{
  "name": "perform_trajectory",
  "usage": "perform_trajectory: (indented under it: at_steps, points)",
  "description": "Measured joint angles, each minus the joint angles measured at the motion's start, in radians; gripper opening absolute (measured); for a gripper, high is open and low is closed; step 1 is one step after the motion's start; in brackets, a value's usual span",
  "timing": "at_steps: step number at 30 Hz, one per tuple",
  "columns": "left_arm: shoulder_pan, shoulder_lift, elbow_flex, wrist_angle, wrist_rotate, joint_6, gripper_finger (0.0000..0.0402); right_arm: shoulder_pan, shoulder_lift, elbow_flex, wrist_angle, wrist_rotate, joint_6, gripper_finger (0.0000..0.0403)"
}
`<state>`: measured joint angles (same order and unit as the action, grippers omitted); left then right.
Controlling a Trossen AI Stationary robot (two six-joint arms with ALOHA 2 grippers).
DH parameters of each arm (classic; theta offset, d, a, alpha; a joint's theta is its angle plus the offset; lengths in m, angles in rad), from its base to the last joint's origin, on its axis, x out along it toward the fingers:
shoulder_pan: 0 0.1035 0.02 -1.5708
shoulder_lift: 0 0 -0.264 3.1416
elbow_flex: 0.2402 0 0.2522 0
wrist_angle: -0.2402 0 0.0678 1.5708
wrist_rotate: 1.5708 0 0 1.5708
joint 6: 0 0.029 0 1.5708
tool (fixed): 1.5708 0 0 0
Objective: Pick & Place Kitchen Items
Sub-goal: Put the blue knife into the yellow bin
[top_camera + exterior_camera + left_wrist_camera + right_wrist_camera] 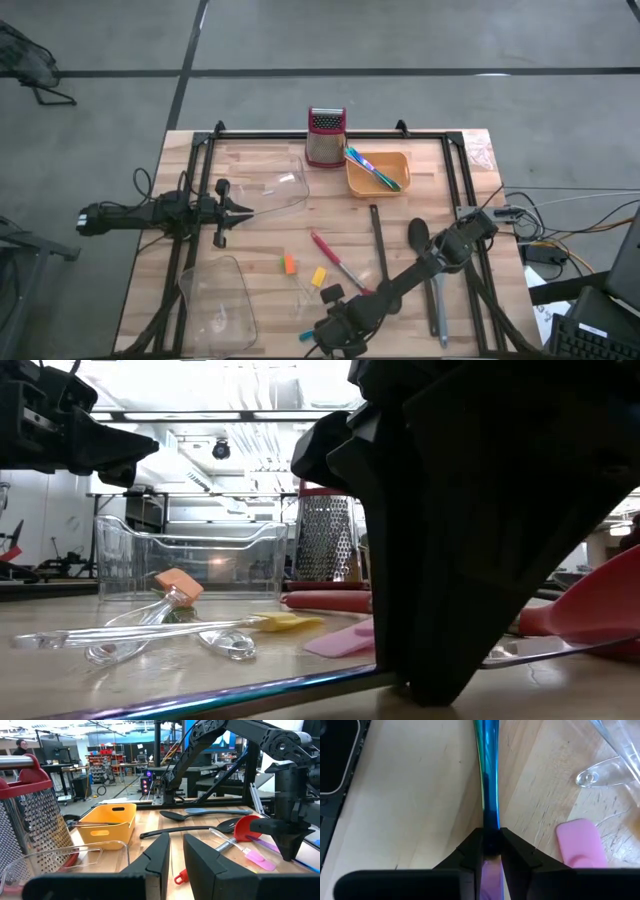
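A thin blue-purple stick (487, 770) lies near the table's front edge, and my right gripper (491, 842) is shut on it, pointing steeply down. In the low view the stick (200, 700) rests flat on the wood beside my right gripper (420, 680). Next to it lie a pink piece (580, 842) and a clear plastic utensil (600, 772). An orange piece (289, 263), a yellow piece (319, 276), a red-pink spatula (335, 260) and a black spoon (418, 235) lie mid-table. My left gripper (240, 210) waits level at the left, slightly open, holding nothing. My right gripper pinches the stick's shaft (491, 820) between its two fingers. The fingers come from above, pointing steeply down, one on either side of the stick. The stick lies along the table, its long part (120, 710) resting on the wood.
An orange tray (400, 185) with blue and green sticks and a steel grater (325, 135) stand at the far edge. Clear tubs sit at the left middle (275, 190) and front left (215, 295). A black spatula (378, 240) and a grey spoon (438, 305) lie under my right arm.
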<state>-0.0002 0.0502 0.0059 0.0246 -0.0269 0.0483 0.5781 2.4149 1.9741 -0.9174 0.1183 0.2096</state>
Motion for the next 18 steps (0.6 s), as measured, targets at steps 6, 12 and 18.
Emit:
perform_trajectory:
  at_steps: [6,12,18]
  points:
    - [0.0,0.0,0.0,0.0,0.0,0.0,0.0062,-0.003,0.005,0.03,-0.025,0.014,-0.004,0.005]
    - [0.0,0.0,0.0,0.0,0.0,0.0,0.0062,-0.009,0.009,0.058,-0.063,0.047,-0.004,0.0051]
    - [0.0,0.0,0.0,0.0,0.0,0.0,0.0062,-0.014,0.009,0.057,-0.082,0.046,0.0,0.005]
